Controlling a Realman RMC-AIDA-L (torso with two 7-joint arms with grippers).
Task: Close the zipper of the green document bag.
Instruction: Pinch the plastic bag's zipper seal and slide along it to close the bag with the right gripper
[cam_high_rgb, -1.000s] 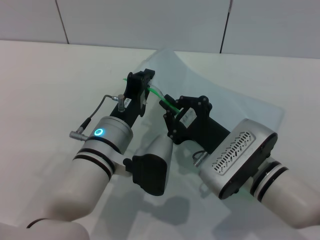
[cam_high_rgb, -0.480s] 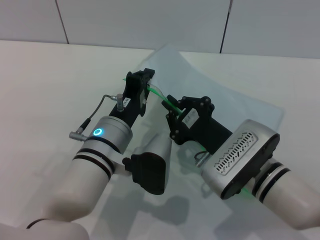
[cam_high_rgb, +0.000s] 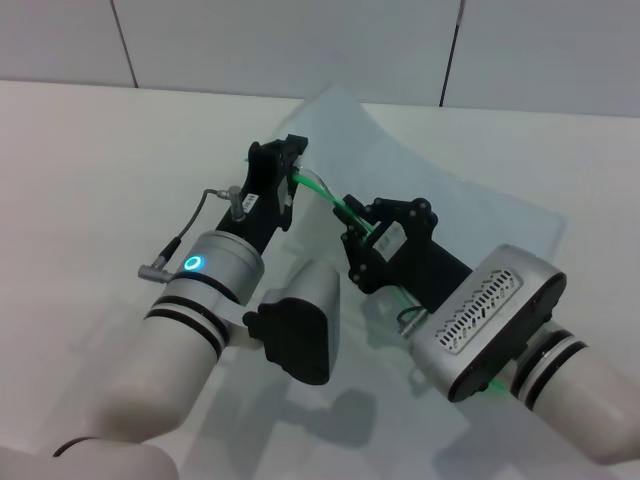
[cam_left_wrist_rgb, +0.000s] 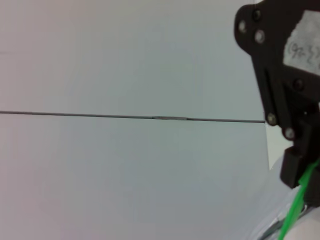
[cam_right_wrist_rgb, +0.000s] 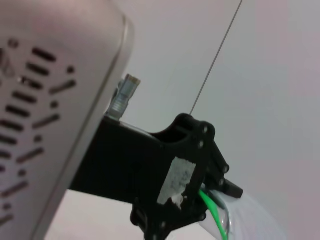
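The green document bag (cam_high_rgb: 470, 200) is a translucent pale sheet, raised off the white table. Its zipper (cam_high_rgb: 325, 195) shows as a thin bright green strip stretched in the air between my two grippers. My left gripper (cam_high_rgb: 293, 165) is shut on the strip's far end. My right gripper (cam_high_rgb: 352, 222) is shut on the strip a short way along, toward the lower right. The slider tab is hidden inside its fingers. The zipper (cam_left_wrist_rgb: 297, 205) also leaves a black gripper in the left wrist view, and the zipper (cam_right_wrist_rgb: 214, 212) does the same in the right wrist view.
The white table (cam_high_rgb: 100, 150) spreads out to the left and behind, up to a grey panelled wall (cam_high_rgb: 300, 40). Both forearms crowd the middle and front of the head view. The rest of the bag is held up off the table toward the back right.
My right gripper has slid down and to the right along the green strip. The stretch of strip between the two grippers has grown longer. The left gripper has barely moved.
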